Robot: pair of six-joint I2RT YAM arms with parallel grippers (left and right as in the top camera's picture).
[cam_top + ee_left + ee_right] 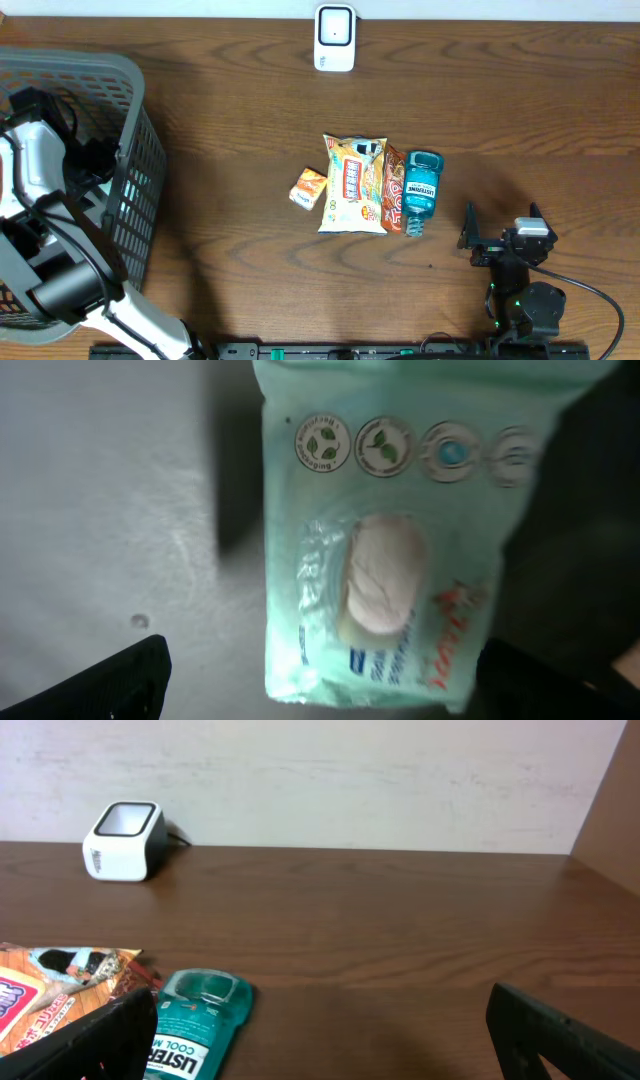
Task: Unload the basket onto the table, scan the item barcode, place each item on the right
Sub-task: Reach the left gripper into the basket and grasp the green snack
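- Hung left gripper (335, 685), fingers spread wide, over mint-green plastic wipes pack (380, 560) inside grey mesh basket (140, 130); likely lining up pick.
- Parked right gripper (503, 232) spread, empty, well apart from white boxy scanner (334, 38).

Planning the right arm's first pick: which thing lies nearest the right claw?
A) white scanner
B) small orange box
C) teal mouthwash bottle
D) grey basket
C: in the overhead view the teal mouthwash bottle lies closest to the right claw, with nothing between them.
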